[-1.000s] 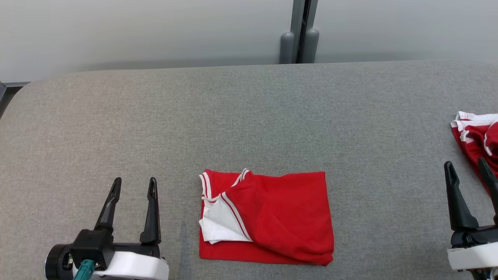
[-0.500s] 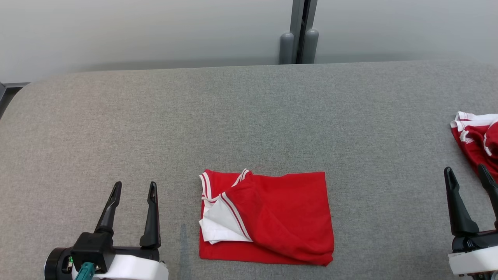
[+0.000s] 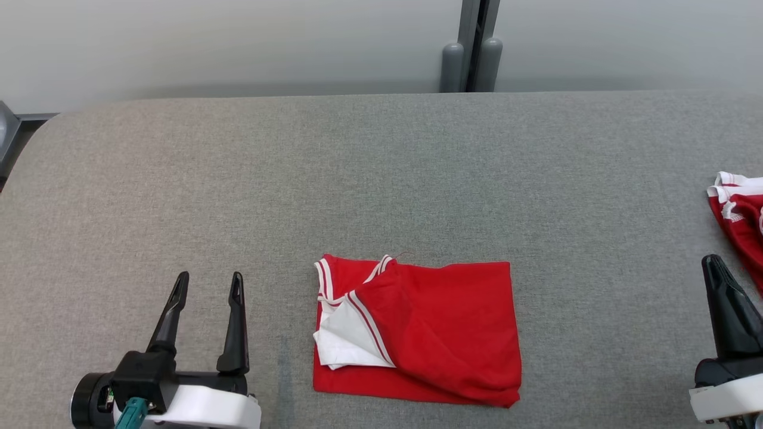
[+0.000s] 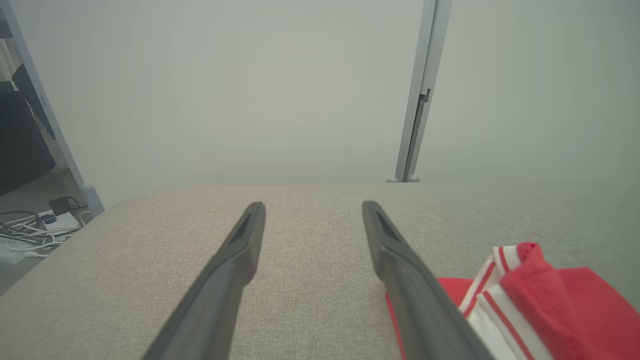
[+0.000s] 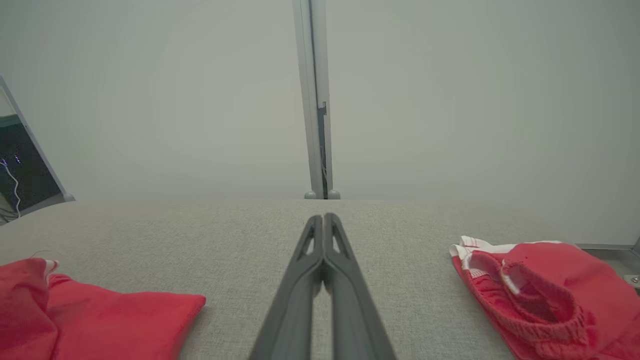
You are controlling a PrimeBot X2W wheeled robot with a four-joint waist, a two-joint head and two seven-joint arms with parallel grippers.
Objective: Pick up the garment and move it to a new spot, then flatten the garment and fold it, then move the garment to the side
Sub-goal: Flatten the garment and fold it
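Your folded red garment (image 3: 417, 333) lies on the grey table (image 3: 381, 167) between both grippers, touching neither. The left gripper (image 3: 209, 279) stands spread, the right gripper (image 5: 323, 220) pressed together on nothing; the red heap (image 3: 739, 208) beyond it may be shorts.

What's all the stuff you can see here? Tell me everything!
table: one, grey, cloth-covered, under everything
folded garment: one, red with white trim, near middle of the table
crumpled garment: one, red and white, table's right edge
post: one, grey, behind the table
cables: a few, white and dark, down beyond the table's left end
left gripper: one, dark fingers, open, left of the folded garment
right gripper: one, dark fingers, shut on nothing, between the two garments
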